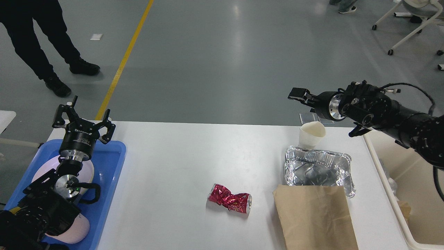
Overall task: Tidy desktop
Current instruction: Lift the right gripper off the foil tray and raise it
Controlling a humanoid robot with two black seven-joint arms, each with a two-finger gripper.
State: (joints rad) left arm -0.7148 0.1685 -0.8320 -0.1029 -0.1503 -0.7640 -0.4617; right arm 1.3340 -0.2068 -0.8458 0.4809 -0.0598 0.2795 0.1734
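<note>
The white desktop (173, 163) carries a crushed red can (230, 202) near its middle front. To the right lie a crumpled foil tray (317, 170), a white paper cup (311, 134) behind it, and a flat brown paper bag (314, 218) in front of it. My left gripper (85, 116) hovers open and empty over the far end of the blue tray (107, 177). My right gripper (299, 95) points left in the air just above and behind the cup. It is seen side-on, so its fingers cannot be told apart, and it holds nothing that I can see.
White dishes (85, 170) lie in the blue tray under my left arm. A beige bin (395, 166) stands off the table's right edge with some scraps inside. A person's legs (41, 45) stand on the floor at far left, and chairs (412, 24) at far right.
</note>
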